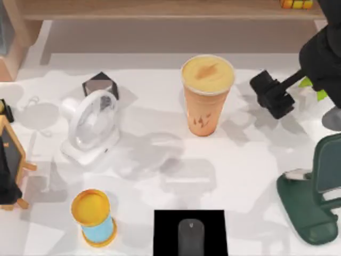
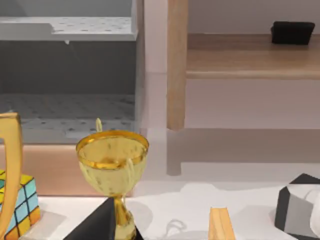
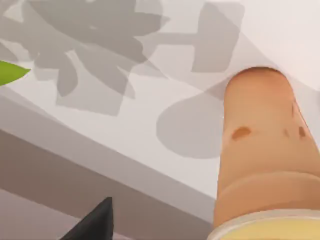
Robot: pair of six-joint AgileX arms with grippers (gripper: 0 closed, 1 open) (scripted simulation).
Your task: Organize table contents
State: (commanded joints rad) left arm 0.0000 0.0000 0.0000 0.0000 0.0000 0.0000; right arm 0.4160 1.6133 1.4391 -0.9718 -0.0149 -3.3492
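Note:
The tall orange drink cup (image 1: 206, 96) with its yellowish top stands upright at the middle of the white table (image 1: 250, 160). It also looms close in the right wrist view as the cup (image 3: 260, 150). My right gripper (image 1: 268, 93) hovers just right of the cup, open and apart from it, with nothing between its fingers. The small dark grey mouse (image 1: 191, 236) lies on a black mat (image 1: 165, 234) at the front edge. My left gripper (image 2: 102, 225) sits parked off the table's left side, with a dark part of it in the left wrist view.
A white desk fan (image 1: 90, 125) and a black cube (image 1: 100, 85) stand left of the cup. A yellow-lidded blue jar (image 1: 95, 216) is front left, and a dark green stand (image 1: 314, 197) front right. A wooden easel (image 1: 10, 160), gold trophy (image 2: 112, 165) and shelf (image 1: 160, 9) border the table.

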